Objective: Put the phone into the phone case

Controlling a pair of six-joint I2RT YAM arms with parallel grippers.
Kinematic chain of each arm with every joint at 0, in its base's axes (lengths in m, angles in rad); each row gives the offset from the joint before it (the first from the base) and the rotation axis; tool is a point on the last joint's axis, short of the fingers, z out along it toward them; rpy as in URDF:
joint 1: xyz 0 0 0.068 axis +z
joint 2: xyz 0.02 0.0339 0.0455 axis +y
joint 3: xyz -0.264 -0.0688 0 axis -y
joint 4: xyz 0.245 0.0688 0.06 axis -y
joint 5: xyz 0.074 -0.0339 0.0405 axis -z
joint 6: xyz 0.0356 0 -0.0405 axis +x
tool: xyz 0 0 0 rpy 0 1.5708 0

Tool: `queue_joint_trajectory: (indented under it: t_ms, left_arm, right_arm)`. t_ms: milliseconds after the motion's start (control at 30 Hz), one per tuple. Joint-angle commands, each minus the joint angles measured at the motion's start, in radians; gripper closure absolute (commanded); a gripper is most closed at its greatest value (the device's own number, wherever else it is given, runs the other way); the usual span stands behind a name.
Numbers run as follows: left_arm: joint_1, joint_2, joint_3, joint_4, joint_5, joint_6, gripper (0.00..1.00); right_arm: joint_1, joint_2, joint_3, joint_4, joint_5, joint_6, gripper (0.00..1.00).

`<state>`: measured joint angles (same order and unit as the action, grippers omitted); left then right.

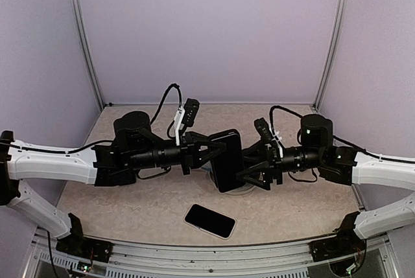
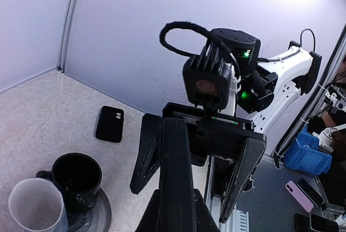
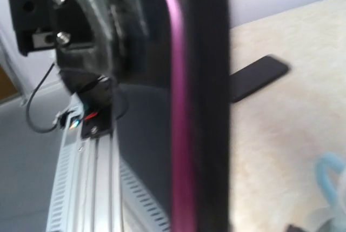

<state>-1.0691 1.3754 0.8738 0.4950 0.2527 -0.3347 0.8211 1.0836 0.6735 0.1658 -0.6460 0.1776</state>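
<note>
A black phone case [image 1: 227, 158] is held upright in the air between both arms. In the right wrist view a phone with a purple rim [image 3: 181, 134] lies against the inside of the case [image 3: 208, 107]; how far it is seated is unclear. My left gripper [image 1: 213, 148] is shut on the case edge [image 2: 175, 161]. My right gripper [image 1: 249, 169] is open, its fingers [image 2: 246, 167] spread on either side of the case. Its own fingers do not show in the right wrist view. A second black phone [image 1: 209, 220] lies flat near the front edge.
A black mug [image 2: 78, 180] on a round coaster and a white cup [image 2: 35, 207] stand below the held case. A flat black slab with two lens holes [image 2: 110, 124] lies on the table. A dark slab [image 3: 257, 78] lies beyond the case.
</note>
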Motion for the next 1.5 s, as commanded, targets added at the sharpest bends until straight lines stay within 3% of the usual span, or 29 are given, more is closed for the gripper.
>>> queue_joint_trajectory:
  t_ms: [0,67,167,267,333,367,567,633,700,733,867,933,1067,1300,1367,1467]
  left_arm:
    - [0.001,0.011,0.018,0.08,0.073,-0.027,1.0]
    - [0.0,0.011,0.015,0.097,0.084,-0.039,1.0]
    - [0.002,0.017,0.012,0.108,0.088,-0.047,1.0]
    - [0.002,0.028,0.009,0.132,0.09,-0.068,1.0]
    - [0.0,0.04,0.009,0.153,0.092,-0.086,1.0]
    - [0.001,0.052,0.008,0.16,0.092,-0.098,1.0]
    - [0.008,0.056,-0.014,0.098,0.008,-0.05,0.97]
    - [0.009,0.041,-0.024,0.073,-0.041,-0.026,0.82]
    - [0.007,0.043,-0.025,0.068,-0.044,-0.019,0.55]
    - [0.007,0.054,-0.02,0.059,-0.038,-0.011,0.47]
    - [0.022,0.057,0.005,-0.025,-0.054,0.054,0.28]
    - [0.03,0.039,0.029,-0.109,-0.004,0.111,0.23]
    - [0.001,0.02,0.067,-0.291,0.027,0.256,0.22]
    - [-0.082,0.015,0.078,-0.378,-0.036,0.431,0.22]
    - [-0.092,0.013,0.079,-0.39,-0.051,0.451,0.28]
    - [-0.08,-0.007,0.06,-0.36,-0.052,0.437,0.45]
  right_arm:
    - [0.031,0.074,0.029,0.033,-0.074,-0.017,0.19]
    - [0.033,0.077,0.031,0.042,-0.088,-0.01,0.32]
    - [0.033,0.069,0.024,0.072,-0.1,0.008,0.59]
    - [0.038,0.076,0.025,0.084,-0.11,0.02,0.76]
    - [0.038,0.085,0.031,0.096,-0.115,0.034,0.95]
    - [0.039,0.087,0.034,0.101,-0.117,0.039,1.0]
    - [0.035,0.049,0.059,-0.012,-0.088,-0.007,1.0]
    - [0.03,0.033,0.055,-0.041,-0.069,-0.01,1.0]
    - [0.03,0.033,0.05,-0.028,-0.075,0.006,1.0]
    - [0.03,0.04,0.05,-0.025,-0.091,0.015,1.0]
    - [0.03,0.066,0.073,-0.125,-0.129,-0.022,1.0]
    - [0.03,0.068,0.085,-0.209,-0.143,-0.062,1.0]
    - [0.03,0.089,0.155,-0.379,-0.129,-0.127,1.0]
    - [0.053,0.179,0.251,-0.559,-0.104,-0.257,1.0]
    - [0.068,0.2,0.275,-0.582,-0.1,-0.291,1.0]
    - [0.081,0.227,0.301,-0.613,-0.095,-0.33,1.0]
